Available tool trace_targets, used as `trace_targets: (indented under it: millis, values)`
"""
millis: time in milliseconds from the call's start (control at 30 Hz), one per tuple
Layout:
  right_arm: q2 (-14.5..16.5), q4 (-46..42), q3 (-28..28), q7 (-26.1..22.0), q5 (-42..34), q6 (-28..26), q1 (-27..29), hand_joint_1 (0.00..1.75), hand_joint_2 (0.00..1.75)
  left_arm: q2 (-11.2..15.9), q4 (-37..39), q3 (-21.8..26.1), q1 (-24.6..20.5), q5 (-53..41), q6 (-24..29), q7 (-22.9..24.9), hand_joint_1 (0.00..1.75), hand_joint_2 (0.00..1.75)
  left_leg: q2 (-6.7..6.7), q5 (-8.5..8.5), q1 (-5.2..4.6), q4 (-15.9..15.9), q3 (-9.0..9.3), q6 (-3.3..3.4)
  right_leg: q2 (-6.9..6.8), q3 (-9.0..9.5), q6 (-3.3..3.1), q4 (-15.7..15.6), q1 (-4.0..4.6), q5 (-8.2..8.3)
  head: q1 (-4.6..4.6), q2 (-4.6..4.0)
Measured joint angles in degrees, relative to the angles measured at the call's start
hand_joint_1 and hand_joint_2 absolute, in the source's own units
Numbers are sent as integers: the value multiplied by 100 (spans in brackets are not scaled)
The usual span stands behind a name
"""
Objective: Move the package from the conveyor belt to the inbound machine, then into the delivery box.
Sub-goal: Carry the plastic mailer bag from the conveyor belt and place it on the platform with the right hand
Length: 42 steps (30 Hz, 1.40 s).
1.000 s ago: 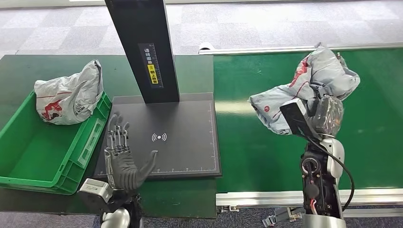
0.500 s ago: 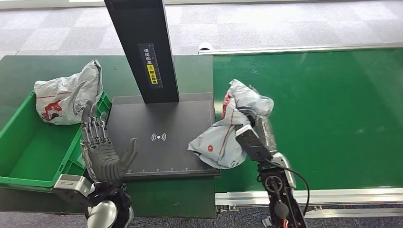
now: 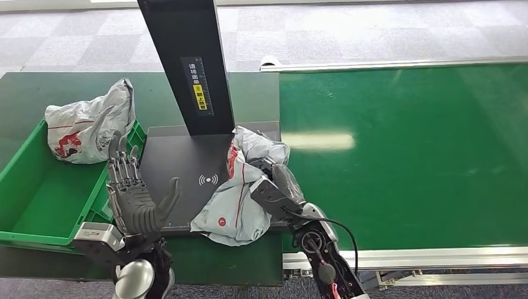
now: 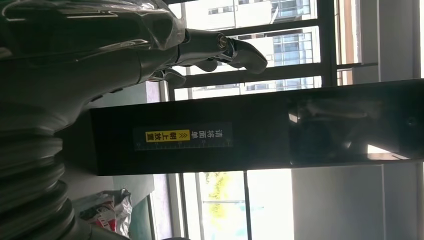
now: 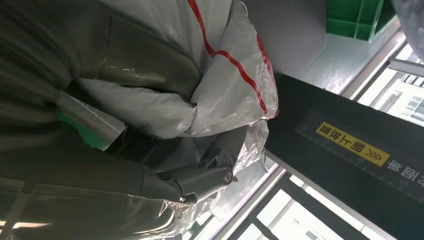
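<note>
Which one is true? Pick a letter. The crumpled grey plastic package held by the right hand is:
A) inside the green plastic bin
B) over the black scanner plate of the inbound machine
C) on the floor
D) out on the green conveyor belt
B: the crumpled grey plastic package, held by the right hand, lies over the black scanner plate beside its post.

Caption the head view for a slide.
Right hand holds grey package over the black scanner plate; left hand open beside green bin.
</note>
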Motion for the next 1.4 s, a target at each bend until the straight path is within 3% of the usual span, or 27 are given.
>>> trace_targets:
  millis: [67,900,1067,1267,1400]
  values:
    - [1,98,21,-6,-89,3,-68,0,175,9,13,11,-5,18,22,9,0,175,0,0,1,0,1,0,1,0,0,0,1,0,0,1]
    - [-65,338,-9,-90,-466,-108,-174,0,175,38,201,38,-6,45,44,14,0,175,1,0,0,0,2,0,2,-2,-1,0,1,0,0,1]
    - [-103,299,-32,-312,-766,62,-164,0,175,39,243,-1,-26,47,-77,40,0,175,1,0,0,1,3,0,1,-3,0,-1,1,0,0,1]
    - [-354,-290,-82,-619,-1146,267,23,0,175,34,616,-389,-188,-91,-599,229,0,175,0,0,-1,3,4,0,1,-3,0,-2,-1,0,0,0]
    - [-571,-1363,-228,-971,-1531,232,394,0,175,-18,1417,-837,-531,-621,-1006,725,0,175,-12,-1,-4,8,4,2,-9,-9,1,-5,-6,0,-1,0]
